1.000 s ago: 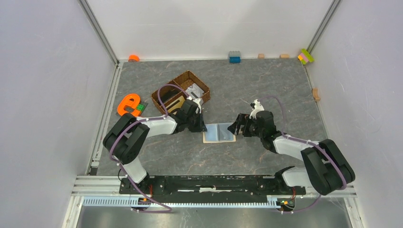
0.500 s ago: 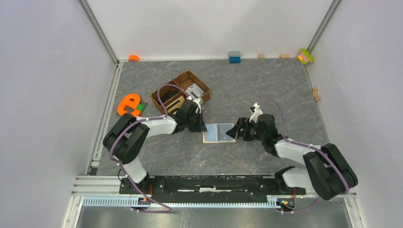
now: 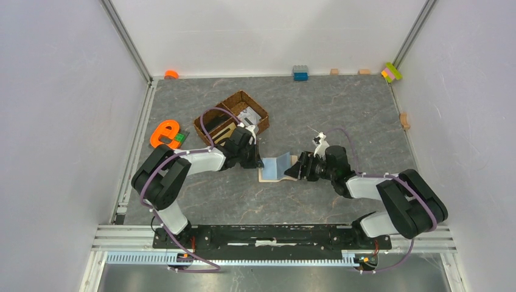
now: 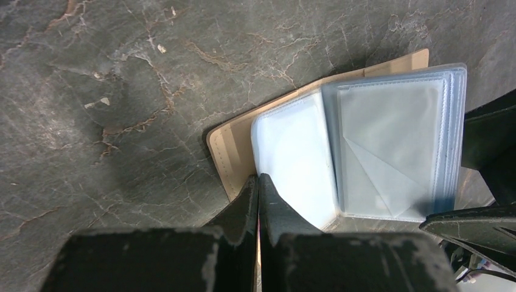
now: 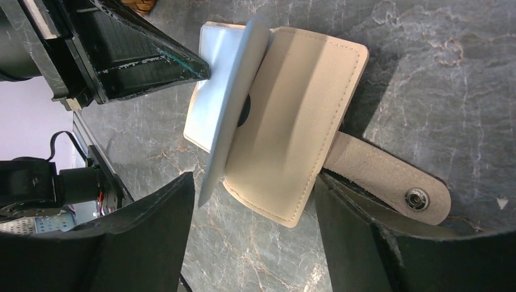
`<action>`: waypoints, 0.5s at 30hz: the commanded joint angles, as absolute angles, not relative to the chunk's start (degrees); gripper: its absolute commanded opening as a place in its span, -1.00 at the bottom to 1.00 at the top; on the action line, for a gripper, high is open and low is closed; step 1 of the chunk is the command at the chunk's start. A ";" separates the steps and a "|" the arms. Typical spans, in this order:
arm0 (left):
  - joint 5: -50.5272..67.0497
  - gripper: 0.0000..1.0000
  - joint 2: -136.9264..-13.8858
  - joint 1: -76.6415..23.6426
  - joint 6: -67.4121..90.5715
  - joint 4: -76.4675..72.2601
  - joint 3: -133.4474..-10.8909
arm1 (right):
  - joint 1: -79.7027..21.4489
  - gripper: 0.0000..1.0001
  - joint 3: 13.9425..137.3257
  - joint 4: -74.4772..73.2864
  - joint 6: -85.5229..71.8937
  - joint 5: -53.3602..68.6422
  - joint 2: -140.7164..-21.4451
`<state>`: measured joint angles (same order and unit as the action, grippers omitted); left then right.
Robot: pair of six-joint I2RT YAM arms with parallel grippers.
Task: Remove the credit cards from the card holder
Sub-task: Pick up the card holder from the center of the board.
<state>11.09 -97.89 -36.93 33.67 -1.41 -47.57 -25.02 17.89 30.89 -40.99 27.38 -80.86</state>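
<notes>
Left arm [image 3: 176, 173] and right arm [image 3: 401, 204], mounted at either end of a black base rail [image 3: 268, 234]: white links between bulky, rounded black joints. A thin purple cable [image 3: 211, 112] loops along each arm above the rail. The wedge-shaped black fingers [image 4: 243, 210] bear pale scuffs.

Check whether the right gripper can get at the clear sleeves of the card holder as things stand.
Probably yes. The right gripper stands open astride the card holder, whose half-raised side and clear sleeves lie within its jaws, with nothing in between. The shut left gripper only presses the opposite edge.

Right claw [image 5: 254, 180] straddles the card holder's [image 5: 298, 103] raised cover.
</notes>
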 commanded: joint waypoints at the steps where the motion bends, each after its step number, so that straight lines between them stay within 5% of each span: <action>1: 11.17 -0.96 -99.40 -37.09 33.88 0.66 -46.67 | -25.34 0.49 16.10 33.58 -44.04 29.69 -81.64; 9: 11.81 -0.95 -99.77 -37.02 34.10 0.40 -46.76 | -23.23 0.84 10.53 48.62 -54.24 31.52 -84.09; 15: 12.28 -0.96 -99.79 -37.05 34.27 0.26 -46.67 | -23.38 0.48 11.00 48.55 -54.09 31.33 -84.82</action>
<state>11.66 -97.89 -36.93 33.69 -1.41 -47.55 -23.14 11.46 47.40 -53.04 30.96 -84.68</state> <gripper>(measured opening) 0.029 0.819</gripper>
